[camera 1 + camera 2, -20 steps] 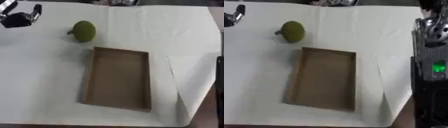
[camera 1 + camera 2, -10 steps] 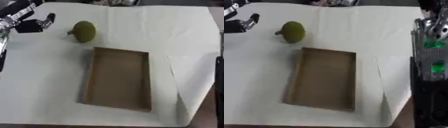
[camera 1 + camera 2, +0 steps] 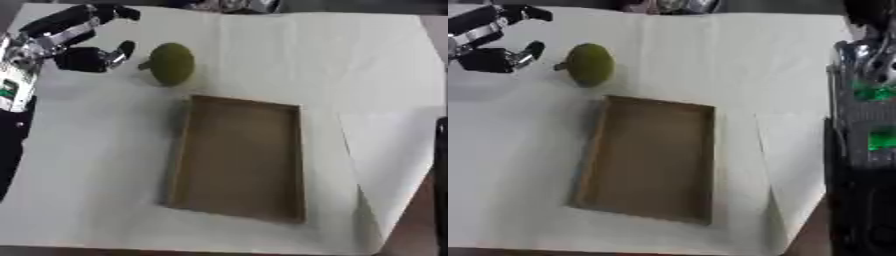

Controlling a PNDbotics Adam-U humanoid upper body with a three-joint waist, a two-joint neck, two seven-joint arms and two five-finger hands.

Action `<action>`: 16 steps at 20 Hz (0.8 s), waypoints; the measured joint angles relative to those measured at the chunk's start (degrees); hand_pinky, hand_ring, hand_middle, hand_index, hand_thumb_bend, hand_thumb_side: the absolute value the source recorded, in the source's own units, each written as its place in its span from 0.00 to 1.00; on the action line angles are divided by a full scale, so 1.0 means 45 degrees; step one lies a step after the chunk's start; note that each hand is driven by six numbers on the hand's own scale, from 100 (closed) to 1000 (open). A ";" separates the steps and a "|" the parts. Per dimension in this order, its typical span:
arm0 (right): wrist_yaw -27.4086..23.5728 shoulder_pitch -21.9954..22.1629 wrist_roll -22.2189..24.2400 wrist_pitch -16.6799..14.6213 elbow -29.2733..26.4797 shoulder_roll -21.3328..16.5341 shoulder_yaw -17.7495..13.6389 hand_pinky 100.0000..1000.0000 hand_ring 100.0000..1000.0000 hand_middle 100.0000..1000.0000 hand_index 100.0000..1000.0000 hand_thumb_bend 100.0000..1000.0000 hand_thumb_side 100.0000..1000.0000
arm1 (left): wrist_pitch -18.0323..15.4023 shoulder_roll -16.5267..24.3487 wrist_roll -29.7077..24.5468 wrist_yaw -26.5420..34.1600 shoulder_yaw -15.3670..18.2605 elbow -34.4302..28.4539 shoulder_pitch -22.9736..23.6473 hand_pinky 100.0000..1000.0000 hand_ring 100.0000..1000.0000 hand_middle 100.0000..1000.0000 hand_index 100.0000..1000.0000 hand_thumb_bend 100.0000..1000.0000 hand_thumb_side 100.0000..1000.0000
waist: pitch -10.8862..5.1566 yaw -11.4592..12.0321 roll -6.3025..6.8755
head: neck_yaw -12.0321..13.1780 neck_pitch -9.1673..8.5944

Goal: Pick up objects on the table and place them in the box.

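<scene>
A round green fruit [image 3: 171, 63] with a short stem lies on the white cloth at the upper left. Just below and right of it sits a shallow brown box [image 3: 241, 156], and nothing lies inside it. My left hand [image 3: 83, 42] hovers just left of the fruit, open, with fingers above and thumb below spread toward it; a small gap separates it from the fruit. Of my right side the arm [image 3: 870, 130] shows, along the right edge of the right eye view; part of the hand shows at the upper right.
The white cloth [image 3: 262, 55] covers the table and has a folded flap [image 3: 389, 150] right of the box. The table's near edge runs along the bottom of the views.
My left hand has come in from the upper left corner toward the fruit, with its fingers spread. The fruit and the box have stayed put.
</scene>
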 measured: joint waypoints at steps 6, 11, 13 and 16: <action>-0.0057 -0.0011 -0.0028 -0.0030 0.0000 0.0130 0.0000 0.81 0.49 0.64 0.73 0.00 0.51 | 0.0158 -0.0227 -0.0263 -0.0365 -0.0074 0.0000 0.0000 1.00 0.96 0.84 0.95 0.23 0.73 | 0.0031 -0.0173 -0.0062 | 0.0024 -0.0008; -0.0103 -0.0082 -0.0051 -0.0053 0.0000 0.0200 0.0000 0.81 0.49 0.64 0.73 0.00 0.51 | 0.0465 -0.0443 -0.0048 -0.1240 -0.0025 -0.0001 -0.0066 1.00 0.96 0.85 0.95 0.25 0.71 | 0.0193 -0.0323 -0.0071 | 0.0063 -0.0044; -0.0127 -0.0118 -0.0066 -0.0069 0.0000 0.0204 0.0000 0.81 0.49 0.64 0.73 0.00 0.51 | 0.0563 -0.0484 0.0067 -0.1573 -0.0022 0.0000 -0.0093 1.00 0.98 0.85 0.96 0.28 0.74 | 0.0233 -0.0390 -0.0075 | 0.0100 -0.0059; -0.0161 -0.0124 -0.0084 -0.0087 0.0000 0.0216 -0.0001 0.81 0.49 0.64 0.73 0.00 0.52 | 0.0532 -0.0589 0.0226 -0.1979 0.0007 0.0006 -0.0096 1.00 0.98 0.85 0.95 0.29 0.77 | 0.0324 -0.0481 -0.0102 | 0.0193 -0.0112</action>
